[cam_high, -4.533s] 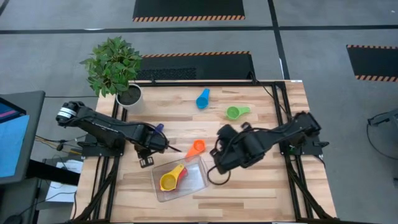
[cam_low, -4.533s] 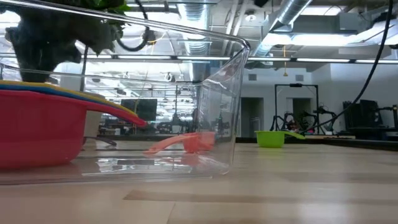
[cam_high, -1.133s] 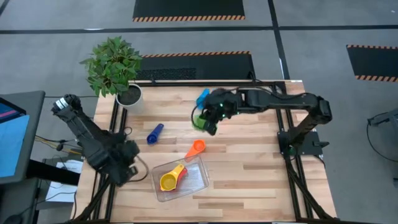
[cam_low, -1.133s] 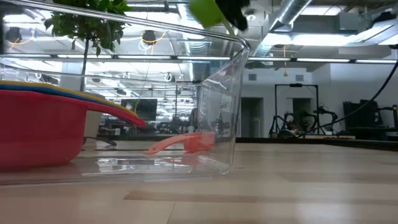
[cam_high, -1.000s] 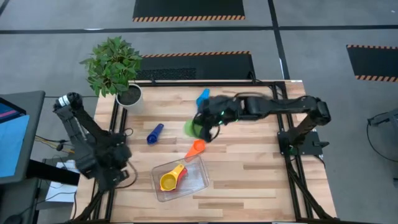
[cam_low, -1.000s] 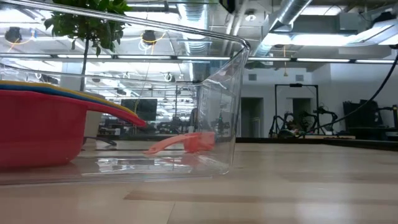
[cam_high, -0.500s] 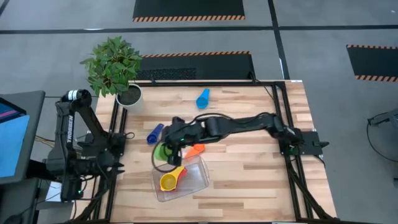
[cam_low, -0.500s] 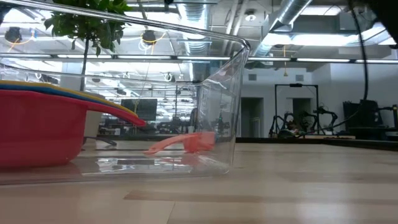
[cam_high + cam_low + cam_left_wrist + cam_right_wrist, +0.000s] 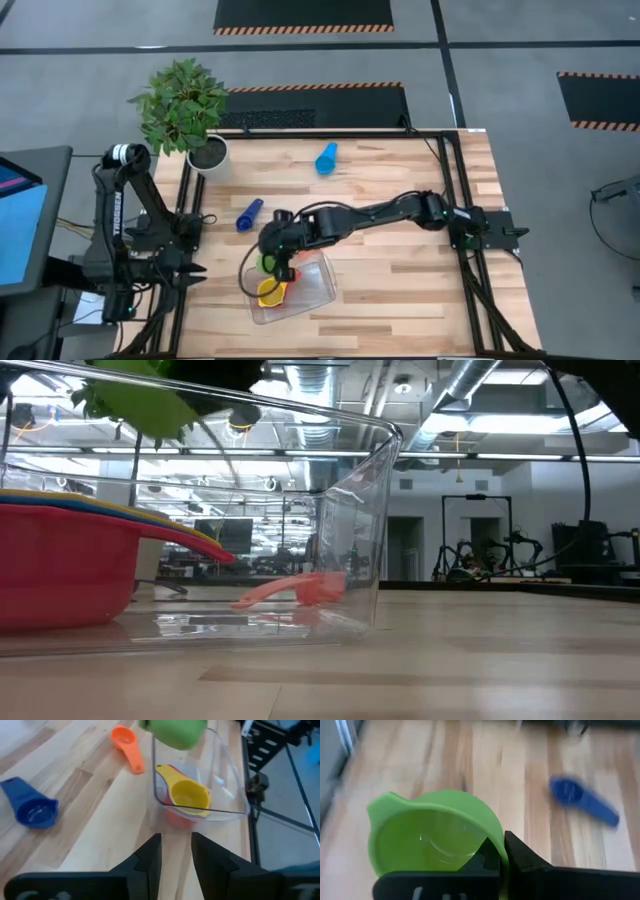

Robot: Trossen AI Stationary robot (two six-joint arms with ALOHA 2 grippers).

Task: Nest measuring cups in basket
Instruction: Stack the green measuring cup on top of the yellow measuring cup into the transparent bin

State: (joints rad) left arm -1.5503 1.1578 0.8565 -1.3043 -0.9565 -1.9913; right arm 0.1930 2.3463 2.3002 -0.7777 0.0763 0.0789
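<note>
Three cups lie outside basket point(image 9: 322, 287): dk blue cup point(image 9: 248, 214), lt blue cup point(image 9: 326, 158), orange cup.

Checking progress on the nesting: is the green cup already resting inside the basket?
No, the right gripper holds the green cup in the air above the basket.

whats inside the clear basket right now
In the basket a yellow measuring cup sits nested in a red one. The right tool holds the green cup above the rim, not inside. Anything nested between them is hidden.
</note>
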